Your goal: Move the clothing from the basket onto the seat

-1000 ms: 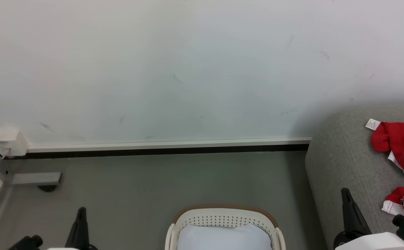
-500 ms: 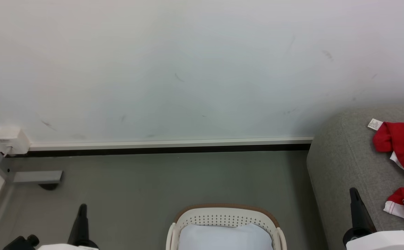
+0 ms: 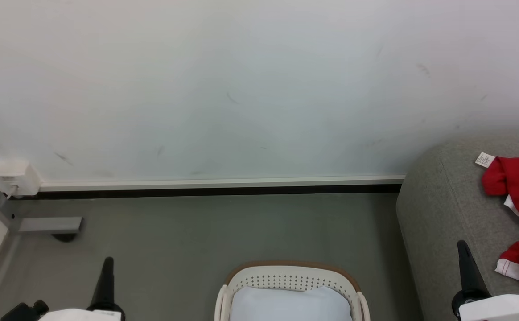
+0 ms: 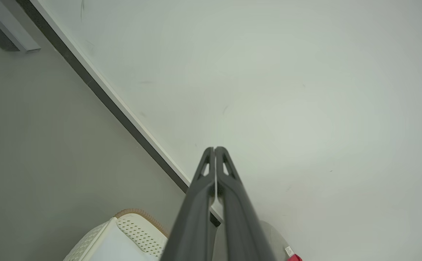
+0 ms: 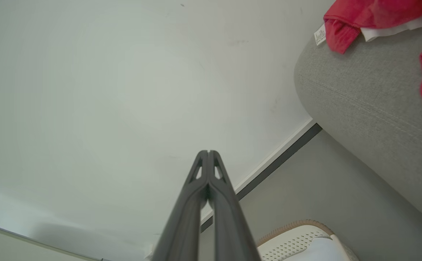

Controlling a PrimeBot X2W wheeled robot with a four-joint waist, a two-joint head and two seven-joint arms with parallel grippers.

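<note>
Left gripper (image 3: 108, 261) and right gripper (image 3: 462, 244) are shut tight, holding nothing.
The clothing (image 3: 516, 187) lies on the seat (image 3: 446, 200) at two o'clock from the right gripper. Its tag (image 3: 485, 159) is too small to read. The basket (image 3: 290, 266) sits between the grippers.
</note>
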